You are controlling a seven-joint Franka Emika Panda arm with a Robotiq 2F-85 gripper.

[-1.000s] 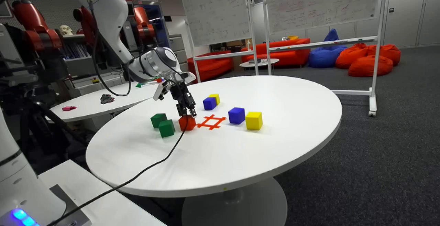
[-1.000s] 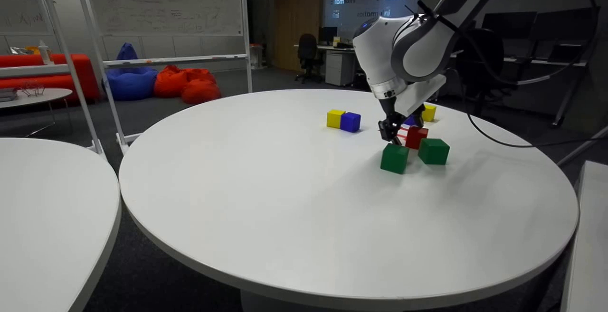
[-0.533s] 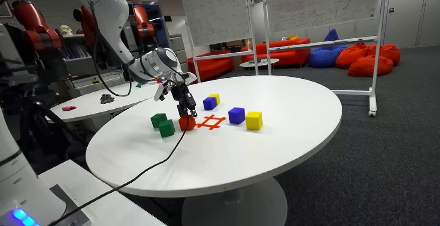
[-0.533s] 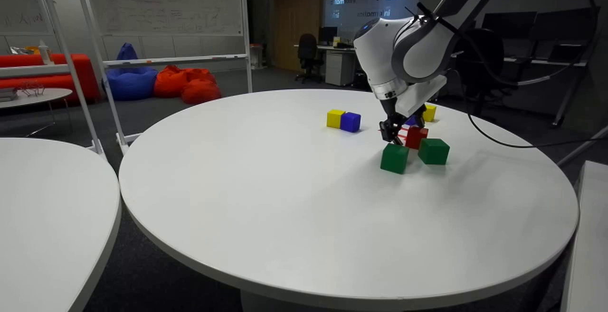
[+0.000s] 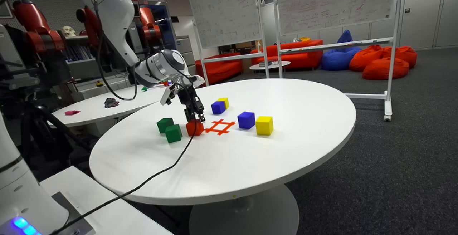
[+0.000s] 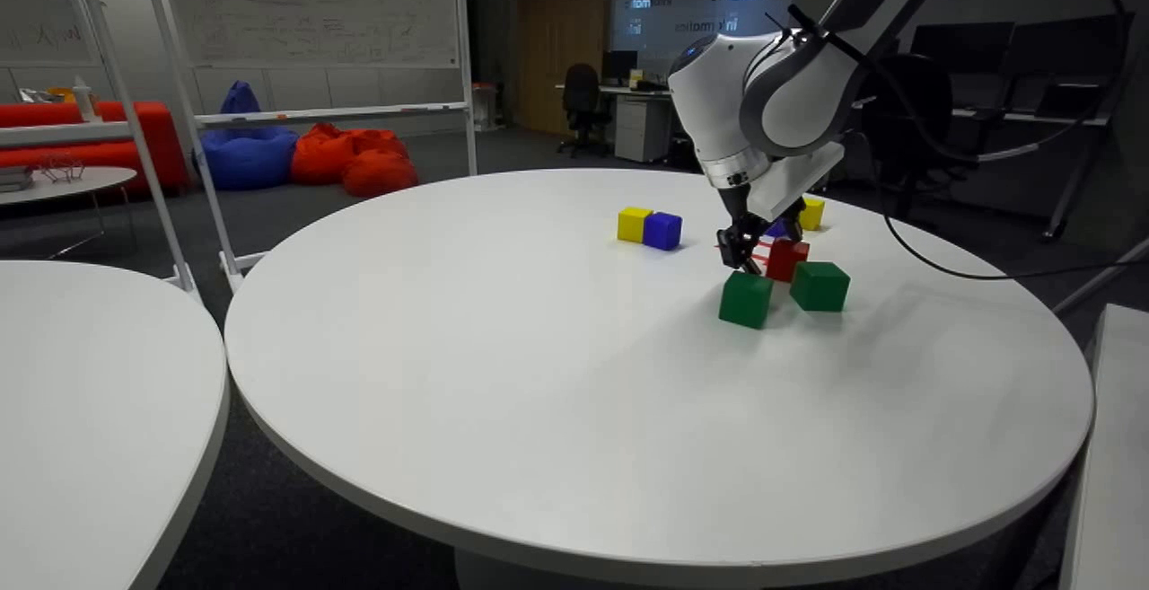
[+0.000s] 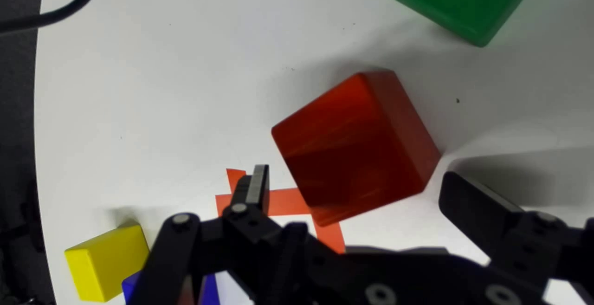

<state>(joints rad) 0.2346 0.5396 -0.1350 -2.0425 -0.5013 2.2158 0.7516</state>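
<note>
Near one claw (image 7: 353,175) sits one red cube (image 7: 355,133).

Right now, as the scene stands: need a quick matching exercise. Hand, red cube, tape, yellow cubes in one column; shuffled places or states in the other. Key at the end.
Column one
1 hand
2 red cube
3 tape
4 yellow cubes

Column two
A flat on the table
B each beside a blue cube
C open, fingers spread apart
D closest of the cubes to the hand

Pairs: 1-C, 2-D, 3-A, 4-B
</note>
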